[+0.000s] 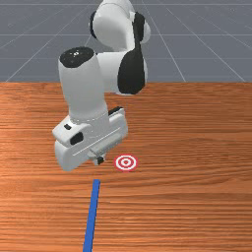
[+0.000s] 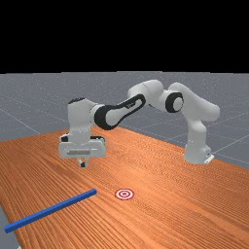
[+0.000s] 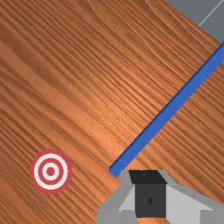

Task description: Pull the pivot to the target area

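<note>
Our tool [image 2: 83, 164], clenched, hangs above the desk [image 2: 170, 219]. We see the pivot, a long blue bar [image 2: 51, 210], lying outside the red-and-white target [image 2: 124, 194], one end near it.

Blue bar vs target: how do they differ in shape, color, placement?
- Shape: the blue bar is long, straight and visibly thick; the target is round and looks flat.
- Color: bar plain blue, target red and white rings.
- Placement: bar runs out to the table's edge, target sits well inside it.
Shared: both rest on the table.
</note>
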Robot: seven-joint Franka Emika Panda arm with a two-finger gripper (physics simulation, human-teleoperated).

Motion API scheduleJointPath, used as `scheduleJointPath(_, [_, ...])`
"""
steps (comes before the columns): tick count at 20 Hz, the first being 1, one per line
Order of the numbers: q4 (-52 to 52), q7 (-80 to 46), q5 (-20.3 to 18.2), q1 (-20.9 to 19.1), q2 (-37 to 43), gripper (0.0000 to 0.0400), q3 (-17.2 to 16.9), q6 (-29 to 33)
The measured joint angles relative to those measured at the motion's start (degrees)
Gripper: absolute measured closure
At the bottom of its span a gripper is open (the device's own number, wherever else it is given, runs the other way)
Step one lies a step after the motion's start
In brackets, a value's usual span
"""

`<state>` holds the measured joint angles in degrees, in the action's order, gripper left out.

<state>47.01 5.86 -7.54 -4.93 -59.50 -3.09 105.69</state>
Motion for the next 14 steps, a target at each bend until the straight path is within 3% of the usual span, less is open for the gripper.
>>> scheduleJointPath(1, [-3.5,-1.7,0.0,0.0,-2.3,0.04,-0.2,-2.6])
scheduleJointPath(5, [-3.7,0.4,-1.4,-0.9,-4.5,0.04,1.2,-1.3])
scheduleJointPath(10, [-1.5,-1.0,0.9,0.5,-5.2,0.04,-0.8,2.1])
scheduleJointPath(14, [-3.0,1.6,0.1,-0.2,-7.5,0.04,0.4,2.6])
